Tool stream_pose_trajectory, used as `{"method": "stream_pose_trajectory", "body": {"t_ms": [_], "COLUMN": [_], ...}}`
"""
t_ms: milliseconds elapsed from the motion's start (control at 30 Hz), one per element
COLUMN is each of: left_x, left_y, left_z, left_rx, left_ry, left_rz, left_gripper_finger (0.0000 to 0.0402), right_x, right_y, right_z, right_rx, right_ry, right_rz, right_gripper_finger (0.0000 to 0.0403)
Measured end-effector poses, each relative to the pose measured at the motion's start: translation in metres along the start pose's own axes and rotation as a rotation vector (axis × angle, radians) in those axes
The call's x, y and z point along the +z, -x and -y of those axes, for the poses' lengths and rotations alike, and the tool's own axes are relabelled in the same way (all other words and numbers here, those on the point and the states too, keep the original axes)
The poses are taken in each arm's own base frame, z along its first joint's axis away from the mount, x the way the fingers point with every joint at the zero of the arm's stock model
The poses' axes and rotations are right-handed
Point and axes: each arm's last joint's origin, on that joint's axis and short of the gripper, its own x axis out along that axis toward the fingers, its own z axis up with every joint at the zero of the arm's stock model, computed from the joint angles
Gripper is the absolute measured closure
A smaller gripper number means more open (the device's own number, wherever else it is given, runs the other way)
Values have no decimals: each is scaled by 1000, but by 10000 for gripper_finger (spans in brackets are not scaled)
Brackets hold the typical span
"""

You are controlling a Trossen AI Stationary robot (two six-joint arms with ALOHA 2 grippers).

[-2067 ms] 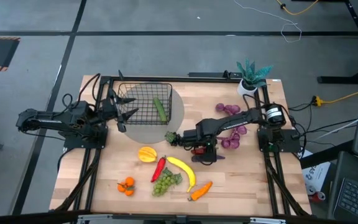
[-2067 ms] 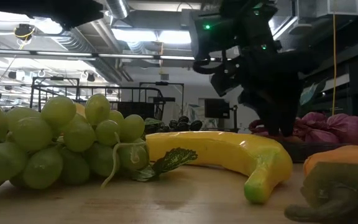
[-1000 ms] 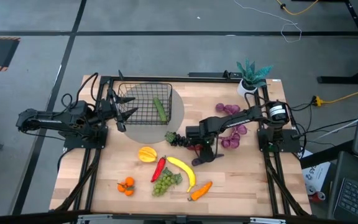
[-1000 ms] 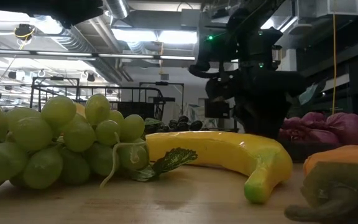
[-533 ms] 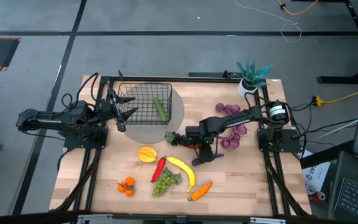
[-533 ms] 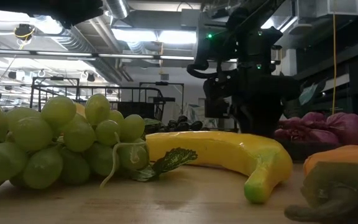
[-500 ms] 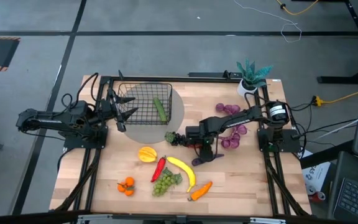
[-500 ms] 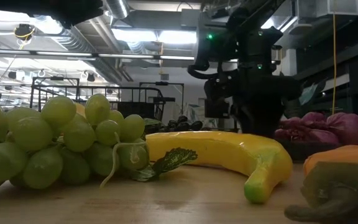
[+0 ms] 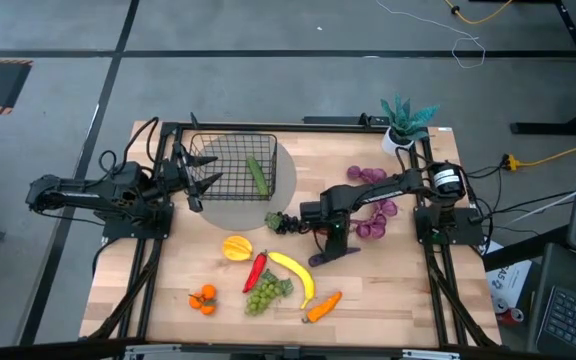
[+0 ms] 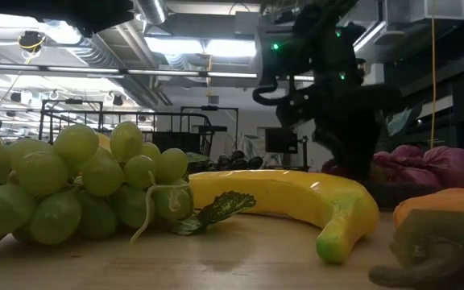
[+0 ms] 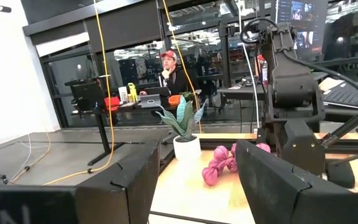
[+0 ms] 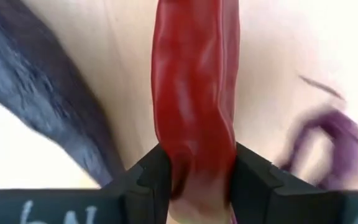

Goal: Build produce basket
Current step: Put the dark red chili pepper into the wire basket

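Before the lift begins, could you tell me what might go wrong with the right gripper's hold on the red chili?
1. The right gripper seems to pinch the red chili near one end, so the glossy toy may slip or swing when lifted.
2. The eggplant lies close beside the chili, so a finger could nudge or drag it.
3. The open left gripper waits at the basket edge, so the arms might crowd each other there.

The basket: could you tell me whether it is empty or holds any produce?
Not empty: a cucumber lies inside the basket; no other produce shows in it.
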Motion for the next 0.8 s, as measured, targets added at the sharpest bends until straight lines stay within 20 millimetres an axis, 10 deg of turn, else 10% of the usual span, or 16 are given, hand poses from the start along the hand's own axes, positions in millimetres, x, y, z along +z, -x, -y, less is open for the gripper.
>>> {"method": "stream_pose_trajectory", "body": {"t_ms": [600,800], "left_x": [-1,-1], "left_y": [0,0], "left_z": [0,0], "left_rx": [-2,-3], "left_ry": [-4,-5], "left_rz": [-10,-11], "left_gripper_finger": [198,198], "right_x": [36,64], "right_y": [122,149], "right_z": [29,60], "right_rx": [-868,-798], "right_ry": [-123,-199], "right_rz": [422,672], "right_gripper_finger": [274,273]}}
